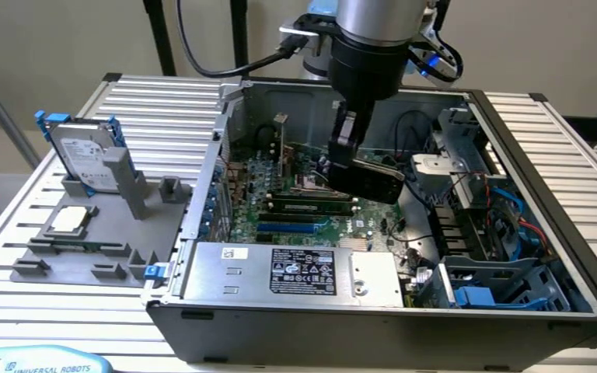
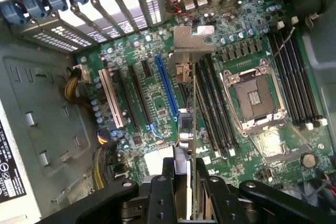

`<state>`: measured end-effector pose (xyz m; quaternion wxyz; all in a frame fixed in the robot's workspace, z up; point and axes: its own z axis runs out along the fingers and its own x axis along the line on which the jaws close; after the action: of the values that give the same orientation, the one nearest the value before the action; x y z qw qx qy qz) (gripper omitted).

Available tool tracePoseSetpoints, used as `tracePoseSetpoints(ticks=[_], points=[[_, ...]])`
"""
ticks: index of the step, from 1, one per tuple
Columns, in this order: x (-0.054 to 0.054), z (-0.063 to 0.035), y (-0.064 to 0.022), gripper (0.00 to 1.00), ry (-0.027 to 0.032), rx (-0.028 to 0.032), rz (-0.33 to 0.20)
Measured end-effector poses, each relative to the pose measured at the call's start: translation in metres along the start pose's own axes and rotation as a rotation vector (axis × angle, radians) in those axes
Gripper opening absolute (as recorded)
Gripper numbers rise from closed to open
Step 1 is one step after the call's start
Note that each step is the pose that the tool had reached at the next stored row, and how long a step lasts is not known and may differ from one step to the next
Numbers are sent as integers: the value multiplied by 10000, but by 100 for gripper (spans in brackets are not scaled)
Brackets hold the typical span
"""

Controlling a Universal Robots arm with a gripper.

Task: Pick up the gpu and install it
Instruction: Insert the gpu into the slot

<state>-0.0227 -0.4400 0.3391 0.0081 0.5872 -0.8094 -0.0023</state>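
Starting closest in the exterior view: got the silver power supply (image 1: 288, 272) along the front of the open pc case (image 1: 382, 330), plus a grey-blue drive cage (image 1: 496, 287) toward the exterior view's right. Off to the exterior view's left on the slatted table (image 1: 568, 148), can see a grey fixture (image 1: 71, 256) holding a hard drive (image 1: 83, 155) with blue rails, stood upright. Further in, green motherboard (image 1: 245, 221) lying flat on the case floor. Above that, spotting the gpu (image 1: 369, 180), tilted, pinched tight in the gripper (image 1: 345, 151) and not seated in any slot. Looks clear of the board.

Switching to the wrist view: looking past the black fingers (image 2: 215, 192), clamped on both faces of the card, then along its thin edge out to the silver bracket (image 2: 193, 43) at the far end. Beyond that, can make out a blue slot (image 2: 165, 90) on one side of the card and black memory slots (image 2: 210, 108) on the other, with the empty cpu socket (image 2: 254, 98) just beside those.
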Motion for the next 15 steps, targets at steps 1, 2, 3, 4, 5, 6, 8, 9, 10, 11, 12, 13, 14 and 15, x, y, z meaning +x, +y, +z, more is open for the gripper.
tracePoseSetpoints(ticks=[1,2,3,4,5,6,8,9,10,11,12,13,14,15], points=[[0,13,0,27,2,5,-181],[0,26,0,27,3,11,-365],[-1,40,0,27,3,16,-545],[-1,52,-1,27,3,22,-725],[-1,65,-1,27,1,26,-904],[-1,78,-1,27,-3,30,-1091],[-1,103,-1,27,-19,36,-1461],[-1,114,-1,27,-29,39,-1640],[-2,124,-2,27,-44,41,-1821],[-1,133,-1,27,-65,38,-1998],[0,142,2,27,-91,34,-2149],[2,152,7,27,-127,26,-2268],[5,163,16,27,-179,16,-2350],[9,175,32,27,-250,2,-2409]])
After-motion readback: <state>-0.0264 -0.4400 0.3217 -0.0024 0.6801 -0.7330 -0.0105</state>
